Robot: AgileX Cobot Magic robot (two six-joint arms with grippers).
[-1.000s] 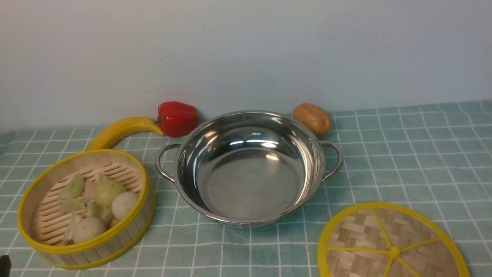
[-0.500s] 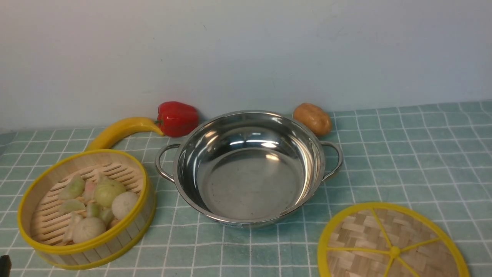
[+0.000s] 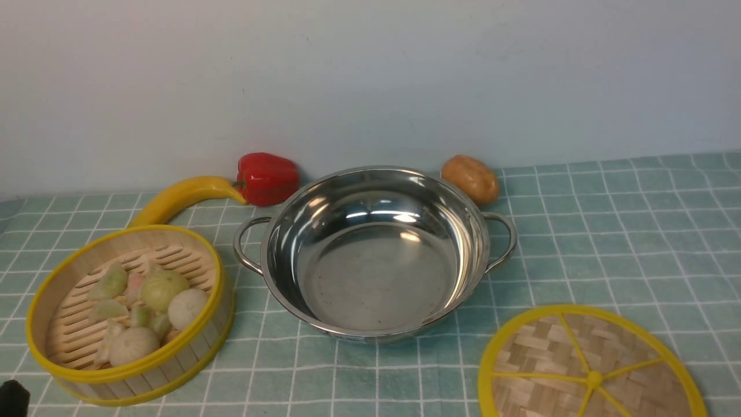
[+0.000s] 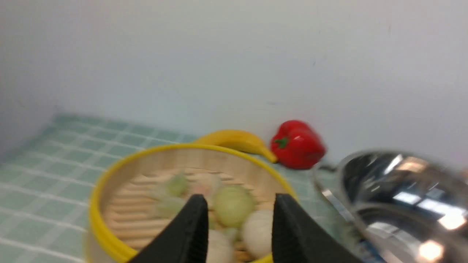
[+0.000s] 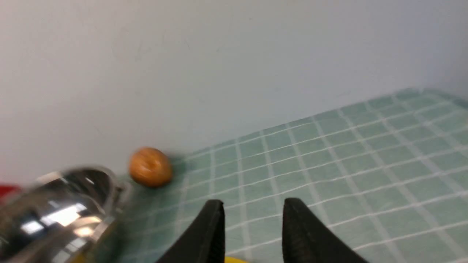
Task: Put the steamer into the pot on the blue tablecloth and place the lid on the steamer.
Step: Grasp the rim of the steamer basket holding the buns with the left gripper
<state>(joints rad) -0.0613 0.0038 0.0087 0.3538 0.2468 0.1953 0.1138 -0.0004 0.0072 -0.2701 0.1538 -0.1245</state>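
The steamer (image 3: 173, 366) sits on the blue tablecloth (image 3: 608, 231) on my left side, towards the near edge, with pale buns and greenish dumplings (image 3: 162, 289) heaped on its slatted floor. It stands just beside the pot (image 3: 376, 255), close to the left wire handle but apart from it. The pot is upright in the middle of the cloth and shiny. The lid (image 3: 590, 370) lies flat on the cloth on my right side, knob up, near the pot's front right edge but clear of it. Along the wall (image 3: 370, 75) a banana (image 3: 179, 200) curves behind the steamer with its tip against a red bell pepper (image 3: 267, 178), and a potato (image 3: 470, 178) rests just behind the pot's right rim. My left claw (image 4: 239, 197) is parted to a middling gap with nothing between its black fingers (image 4: 190, 237). Through that gap I look into the steamer at the buns, with its near yellow rim running under my fingertips. I do not touch it. In the front view only a dark corner of this claw shows at the lower left edge. My right claw (image 5: 254, 201) is parted about as much and grips nothing. It is over the checked cloth with a yellow sliver of the lid's rim just below the fingers, the potato and the pot's edge off to one side
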